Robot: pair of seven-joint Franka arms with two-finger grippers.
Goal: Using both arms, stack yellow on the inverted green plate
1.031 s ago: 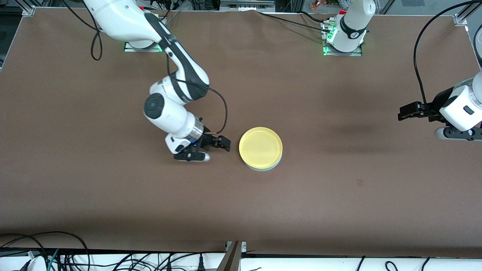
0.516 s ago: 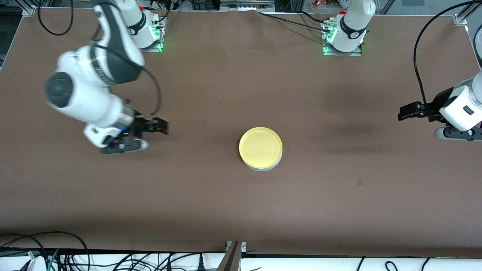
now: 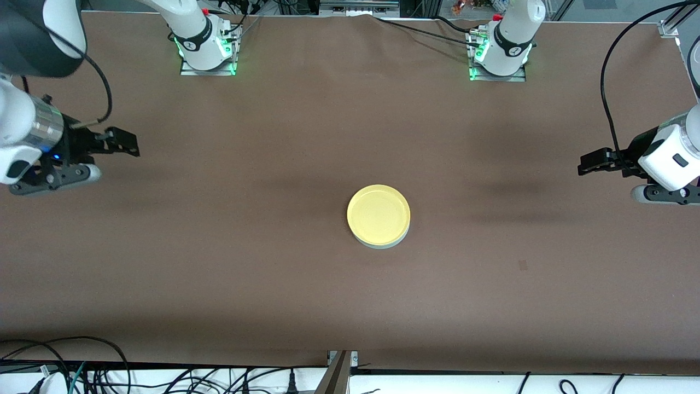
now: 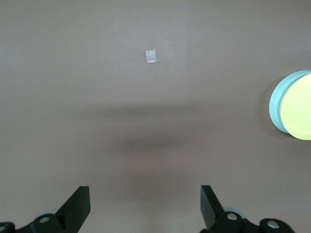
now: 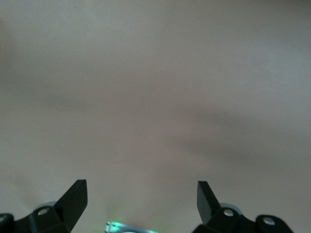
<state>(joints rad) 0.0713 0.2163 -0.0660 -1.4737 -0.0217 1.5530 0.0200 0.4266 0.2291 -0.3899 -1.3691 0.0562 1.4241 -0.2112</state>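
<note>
The yellow plate [image 3: 378,214] sits on top of the pale green plate [image 3: 383,244] in the middle of the table; only a thin rim of the green one shows under it. Both also show in the left wrist view, yellow plate [image 4: 299,109] over green plate [image 4: 274,104]. My right gripper [image 3: 124,145] is open and empty, held up over the right arm's end of the table. My left gripper [image 3: 590,163] is open and empty, held up over the left arm's end. Both are well apart from the plates.
The brown table [image 3: 219,273] carries a small pale tape mark [image 3: 523,265], nearer the front camera than the plates, toward the left arm's end; it shows in the left wrist view [image 4: 151,56]. Cables lie along the front edge [image 3: 109,372].
My right arm has swung away from beside the plate stack to the right arm's end of the table, rising. The left arm and the plates have not moved.
</note>
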